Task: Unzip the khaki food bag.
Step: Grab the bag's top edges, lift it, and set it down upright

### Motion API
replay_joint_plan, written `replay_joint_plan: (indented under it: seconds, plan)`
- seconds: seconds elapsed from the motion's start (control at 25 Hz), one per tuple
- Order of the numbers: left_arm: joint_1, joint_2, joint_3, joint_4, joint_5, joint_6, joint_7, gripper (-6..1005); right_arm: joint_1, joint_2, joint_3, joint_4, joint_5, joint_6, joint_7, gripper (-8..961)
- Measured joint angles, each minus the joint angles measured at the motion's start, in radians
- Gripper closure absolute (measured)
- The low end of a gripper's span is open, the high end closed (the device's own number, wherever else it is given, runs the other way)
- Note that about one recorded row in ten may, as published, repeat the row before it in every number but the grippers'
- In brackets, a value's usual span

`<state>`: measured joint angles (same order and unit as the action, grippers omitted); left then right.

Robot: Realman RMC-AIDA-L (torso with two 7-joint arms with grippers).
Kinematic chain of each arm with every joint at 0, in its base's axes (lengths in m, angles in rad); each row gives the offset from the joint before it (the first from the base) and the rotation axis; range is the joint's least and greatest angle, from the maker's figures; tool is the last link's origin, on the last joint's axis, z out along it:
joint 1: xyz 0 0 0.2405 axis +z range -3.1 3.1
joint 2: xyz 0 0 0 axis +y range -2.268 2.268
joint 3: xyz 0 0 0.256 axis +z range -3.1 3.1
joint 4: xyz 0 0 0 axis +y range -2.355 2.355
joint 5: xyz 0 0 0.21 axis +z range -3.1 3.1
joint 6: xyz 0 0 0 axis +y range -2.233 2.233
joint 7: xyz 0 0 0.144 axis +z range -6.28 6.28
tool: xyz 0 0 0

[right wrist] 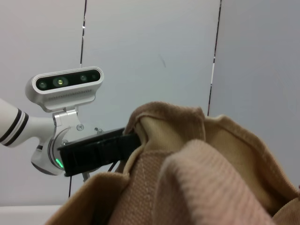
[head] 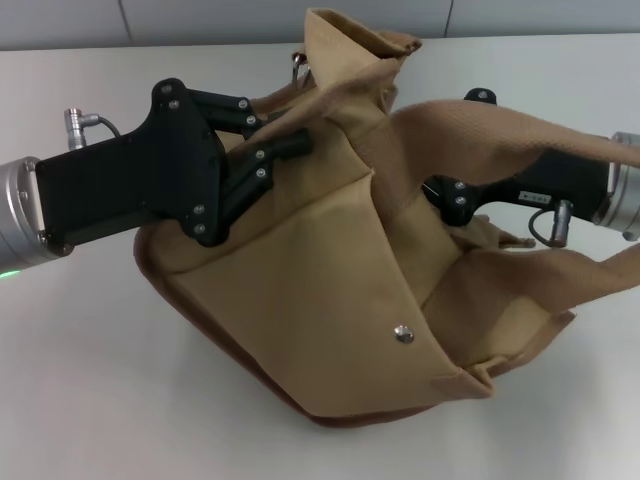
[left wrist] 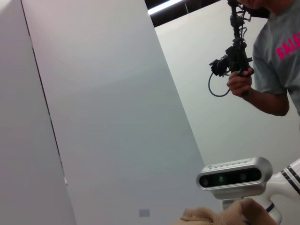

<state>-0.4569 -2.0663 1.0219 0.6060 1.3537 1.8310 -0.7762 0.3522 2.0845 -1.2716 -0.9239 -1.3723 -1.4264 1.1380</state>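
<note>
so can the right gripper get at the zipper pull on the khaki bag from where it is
Probably not directly. The right gripper sits low beside the khaki food bag, under a webbing handle, its fingertips hidden by fabric. The silver pull is at the bag's far top, nearer the left gripper.

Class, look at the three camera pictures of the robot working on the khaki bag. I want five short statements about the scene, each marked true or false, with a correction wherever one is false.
1. The khaki food bag stands neatly upright and boxy. False: it is slumped and twisted out of shape on the white table.
2. The left gripper reaches the bag's upper fabric from the robot's left. True.
3. The right gripper is parked far from the bag. False: it sits against the bag, under a webbing handle.
4. A metal snap shows on the front pocket. True.
5. The left wrist view shows a person holding a device. True.
</note>
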Motion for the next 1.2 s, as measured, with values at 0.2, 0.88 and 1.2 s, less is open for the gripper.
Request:
replay_joint_plan:
  seconds: [0.2,0.88,1.2]
  plan:
    - [0.004,-0.001,-0.006,0.000,-0.004,-0.001,0.000,939,-0.008,-0.003,0.004,-0.004,-0.023,-0.014,0.000,950]
    - [0.005,-0.005,-0.022,-0.008,-0.041,-0.009,0.002,939,-0.039,-0.006,0.189,-0.067,-0.326,-0.237,0.010,951]
    - [0.010,-0.005,-0.022,-0.009,-0.056,-0.012,0.004,939,-0.064,-0.006,0.321,-0.109,-0.476,-0.370,0.012,951]
